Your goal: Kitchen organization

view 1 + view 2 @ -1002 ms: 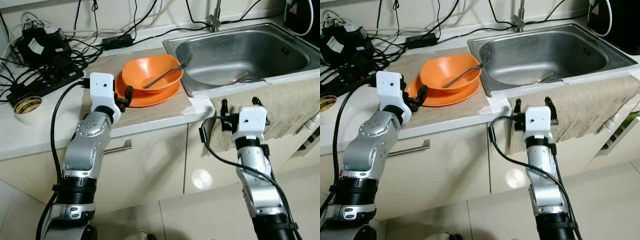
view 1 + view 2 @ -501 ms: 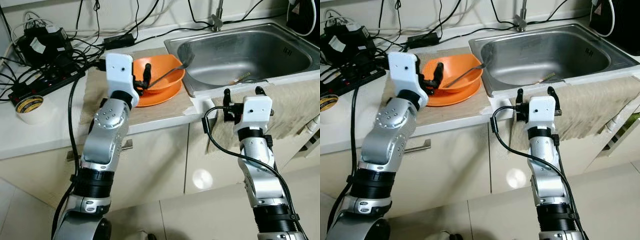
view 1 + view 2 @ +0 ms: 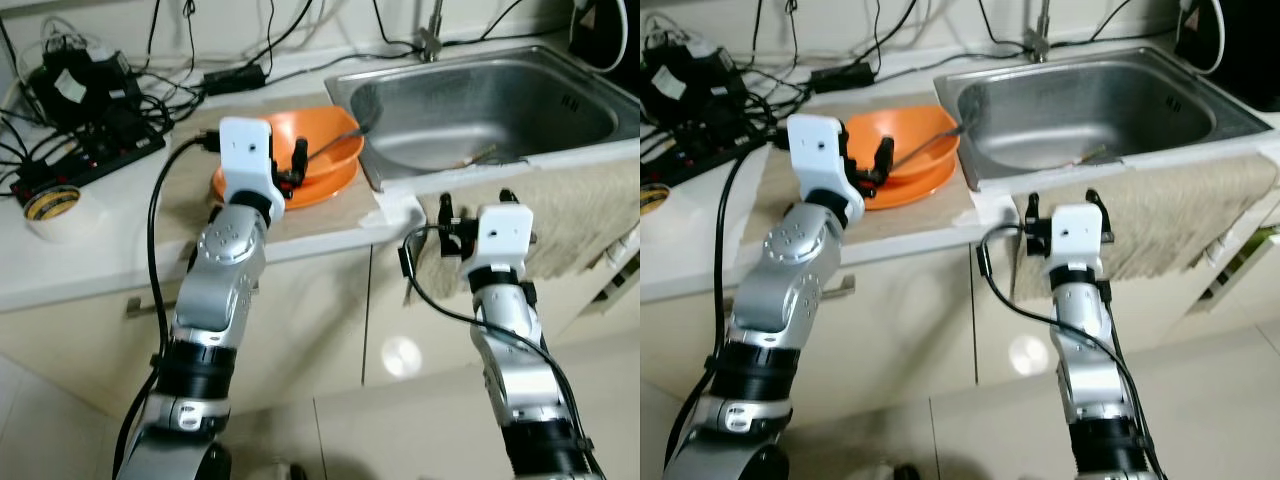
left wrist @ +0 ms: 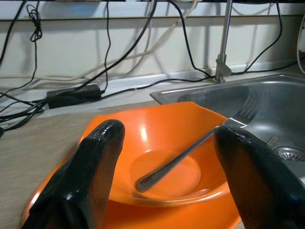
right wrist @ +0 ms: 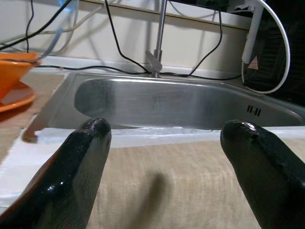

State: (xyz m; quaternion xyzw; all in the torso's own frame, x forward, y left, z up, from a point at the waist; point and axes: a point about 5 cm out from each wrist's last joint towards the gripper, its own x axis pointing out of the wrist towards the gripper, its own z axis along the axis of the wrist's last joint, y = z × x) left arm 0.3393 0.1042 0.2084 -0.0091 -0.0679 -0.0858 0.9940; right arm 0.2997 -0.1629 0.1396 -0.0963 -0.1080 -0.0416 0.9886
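An orange bowl (image 3: 325, 150) sits on an orange plate (image 3: 305, 192) on the counter, just left of the steel sink (image 3: 500, 110). A metal fork (image 4: 190, 151) lies in the bowl with its tines over the rim toward the sink. My left gripper (image 3: 292, 168) is open at the bowl's near-left rim; in the left wrist view its fingers (image 4: 93, 174) frame the bowl and fork. Nothing is held. My right gripper (image 3: 473, 205) is open in front of the beige cloth (image 3: 575, 215) that hangs over the counter edge below the sink.
A power strip with tangled cables (image 3: 90, 150) and a tape roll (image 3: 52, 205) lie at the back left. The tap (image 3: 430, 40) stands behind the sink, where a small utensil (image 3: 480, 153) lies. A cupboard handle (image 3: 150, 300) juts out below the counter.
My left gripper rose from the plate's left edge to the bowl's rim, then settled a little lower. The right gripper stayed by the cloth. The camera shifted slightly.
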